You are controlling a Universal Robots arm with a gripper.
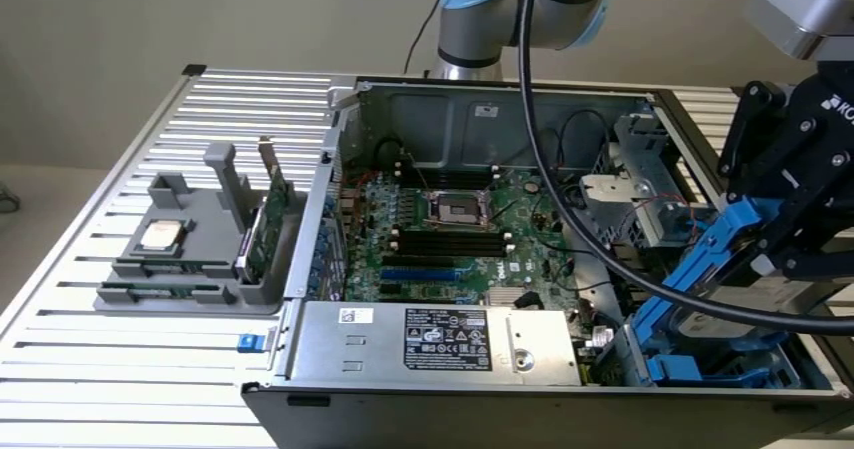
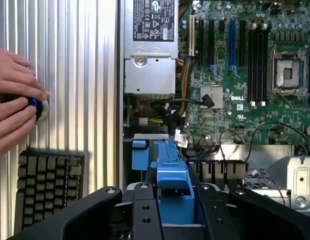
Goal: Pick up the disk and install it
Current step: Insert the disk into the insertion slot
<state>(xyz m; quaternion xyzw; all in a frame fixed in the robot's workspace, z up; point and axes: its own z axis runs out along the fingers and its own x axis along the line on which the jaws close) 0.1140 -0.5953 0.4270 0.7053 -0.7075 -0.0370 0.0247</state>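
On the left, a grey plastic holder (image 1: 200,259) keeps the small square chip (image 1: 160,234) and the green circuit cards (image 1: 274,219) on the ribbed aluminium table (image 1: 80,349). In the middle, the open steel case (image 1: 400,409) shows its green motherboard (image 1: 454,239) and boxy silver power supply (image 1: 441,339). At the right the pickup is done. The black gripper (image 1: 763,239) clamps its fingers on the disk (image 1: 694,269), which is tilted in its blue plastic bracket over the near right bay (image 1: 694,369) and not yet seated.

Blue plastic on the disk (image 1: 714,241), ribbed matt metal table (image 1: 80,349), grey sheet-metal case (image 1: 441,119)
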